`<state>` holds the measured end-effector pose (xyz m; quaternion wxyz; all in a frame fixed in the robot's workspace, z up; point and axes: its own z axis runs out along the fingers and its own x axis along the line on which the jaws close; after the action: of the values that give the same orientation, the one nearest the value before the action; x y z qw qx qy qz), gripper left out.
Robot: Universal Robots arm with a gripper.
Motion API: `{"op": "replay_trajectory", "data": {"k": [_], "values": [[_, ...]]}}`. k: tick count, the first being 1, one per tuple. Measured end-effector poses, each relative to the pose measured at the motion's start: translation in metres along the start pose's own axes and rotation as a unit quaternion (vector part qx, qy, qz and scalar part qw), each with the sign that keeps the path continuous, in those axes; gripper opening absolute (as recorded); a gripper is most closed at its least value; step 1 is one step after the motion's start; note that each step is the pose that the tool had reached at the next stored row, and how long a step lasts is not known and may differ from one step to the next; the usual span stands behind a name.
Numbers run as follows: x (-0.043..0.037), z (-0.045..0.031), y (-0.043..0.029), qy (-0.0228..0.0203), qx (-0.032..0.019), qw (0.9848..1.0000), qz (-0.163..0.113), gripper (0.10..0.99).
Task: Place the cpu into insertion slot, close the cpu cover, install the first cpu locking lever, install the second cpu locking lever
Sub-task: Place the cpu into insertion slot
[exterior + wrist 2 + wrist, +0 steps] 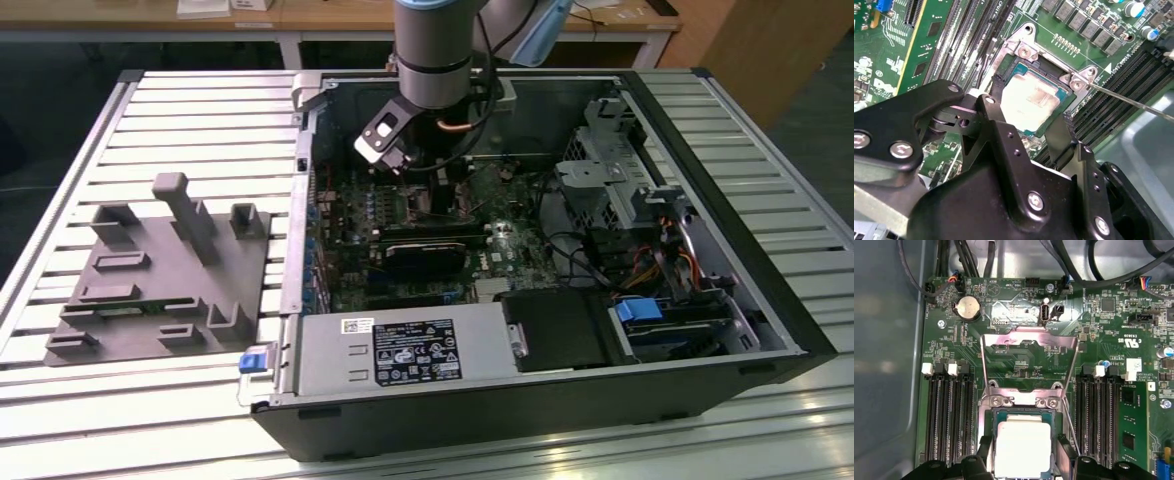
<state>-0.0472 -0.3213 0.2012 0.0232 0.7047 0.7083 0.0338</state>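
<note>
While the arm (434,50) reaches down into the open computer case (534,400) on the slatted surface (200,110), a grey moulded fixture (160,270) lies at the exterior view's left, just beside the case. Mid-case, the arm hangs over the green motherboard (1104,325). Toward the exterior view's right sit a black block (567,330) and a tangle of cables (601,265).

In both wrist views the claw (1026,105) is low over the insertion slot (1024,412). Its fingers (1056,140) are spread apart, one on each side of the cpu (1021,450), close to its edges, with a thin dark gap on one side. The cpu lies flat in the slot, silver face up, green edge showing around it.

In the first wrist view the cpu cover (1029,338) stands flipped up from its hinge, board visible through its window, not closed. A thin metal lever (1134,102) runs out from the slot corner, unlatched. Long black memory slots (949,415) flank the socket.
</note>
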Motion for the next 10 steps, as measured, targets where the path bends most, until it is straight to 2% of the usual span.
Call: {"op": "replay_trajectory", "data": {"k": [3,5,6,9,10], "values": [[0.0,-0.0031,0.0006,-0.0001,0.0005,1.0,0.001,0.6],[0.0001,-0.004,0.0013,-0.0001,0.0013,1.0,0.002,0.475],[0.0001,-0.0043,0.0016,-0.0001,0.0019,1.0,0.003,0.475],[0.0,-0.0049,0.0033,-0.0004,0.0044,1.0,0.005,0.302],[0.0,-0.0051,0.004,-0.0004,0.0054,1.0,0.005,0.302]]}}
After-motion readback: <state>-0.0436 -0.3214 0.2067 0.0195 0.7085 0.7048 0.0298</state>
